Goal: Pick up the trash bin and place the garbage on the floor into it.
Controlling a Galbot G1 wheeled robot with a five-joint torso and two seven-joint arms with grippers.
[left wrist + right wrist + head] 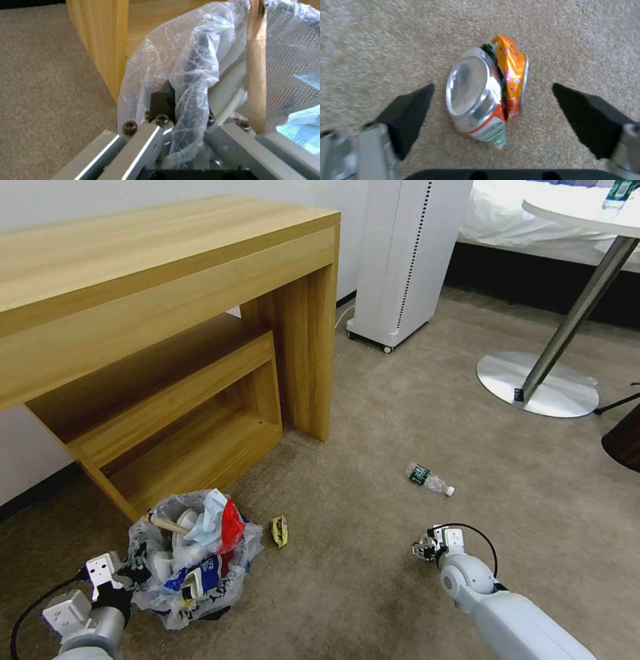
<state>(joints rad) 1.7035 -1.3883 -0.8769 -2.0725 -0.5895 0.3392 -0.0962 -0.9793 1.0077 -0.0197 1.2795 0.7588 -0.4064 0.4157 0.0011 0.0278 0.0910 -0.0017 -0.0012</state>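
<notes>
Floor: beige-tan short-pile carpet [373, 400], even daylight. Light wood desk [167, 267] against a pale wall [100, 193], with a lower shelf unit [193, 420] nested under it. White perforated tower unit on castors [400, 260] beside the desk leg. Round white table, slanted chrome post on a disc base [537, 383]. White bedding [507, 220] behind.
</notes>
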